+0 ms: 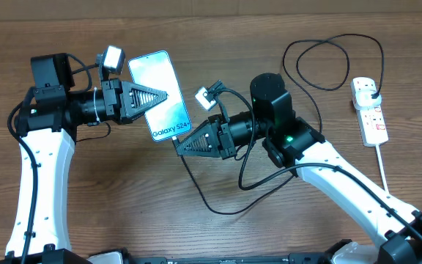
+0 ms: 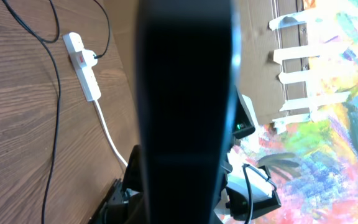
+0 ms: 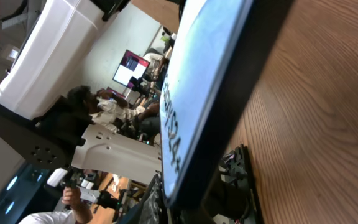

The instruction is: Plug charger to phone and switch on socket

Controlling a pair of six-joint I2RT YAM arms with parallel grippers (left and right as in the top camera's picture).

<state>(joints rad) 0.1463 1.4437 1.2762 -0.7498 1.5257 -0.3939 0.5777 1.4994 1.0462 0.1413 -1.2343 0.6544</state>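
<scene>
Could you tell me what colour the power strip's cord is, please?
White; the power strip's cord shows best in the left wrist view.

The wooden table (image 1: 86,220) bears the socket (image 1: 370,117) and, it seems, slack loops of the charger (image 1: 373,92).

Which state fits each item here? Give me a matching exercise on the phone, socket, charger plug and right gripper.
Things:
1. phone
2. socket
3. charger plug
4. right gripper

States:
a. pushed into the socket
b. tip at the phone's "Galaxy" end
c. lying at the far right
d. clamped in the jaws of the left gripper

Pairs: 1-d, 2-c, 3-a, 4-b.
</scene>
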